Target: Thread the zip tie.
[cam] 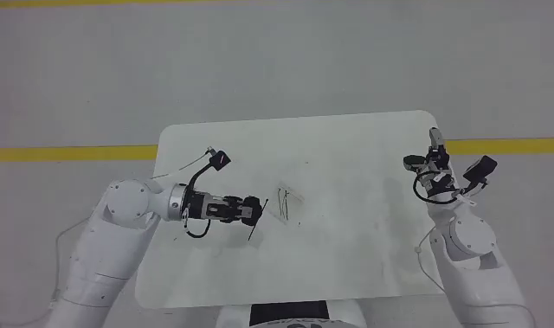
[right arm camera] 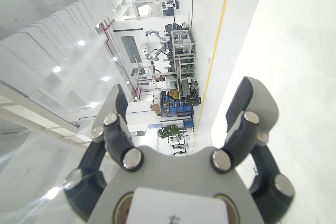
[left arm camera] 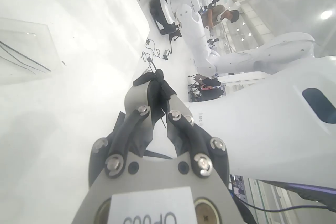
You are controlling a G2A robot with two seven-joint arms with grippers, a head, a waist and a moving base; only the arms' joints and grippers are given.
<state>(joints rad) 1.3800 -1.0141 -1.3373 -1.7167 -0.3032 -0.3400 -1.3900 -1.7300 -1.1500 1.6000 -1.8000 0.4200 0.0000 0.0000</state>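
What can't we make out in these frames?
- Top view: zip tie is too thin to tell whether it is looped or threaded.
- Left wrist view: left gripper hides the grasped part; head or tail, cannot tell.
- Clear packet: ties inside too small to count in the top view; cut off by the edge in the left wrist view.

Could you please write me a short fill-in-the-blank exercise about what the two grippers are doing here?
1. The left gripper is shut on a black ____.
2. The right gripper has its jaws ____.
3. The clear bag lies closer to the ____ gripper.
Missing words: zip tie; open; left.
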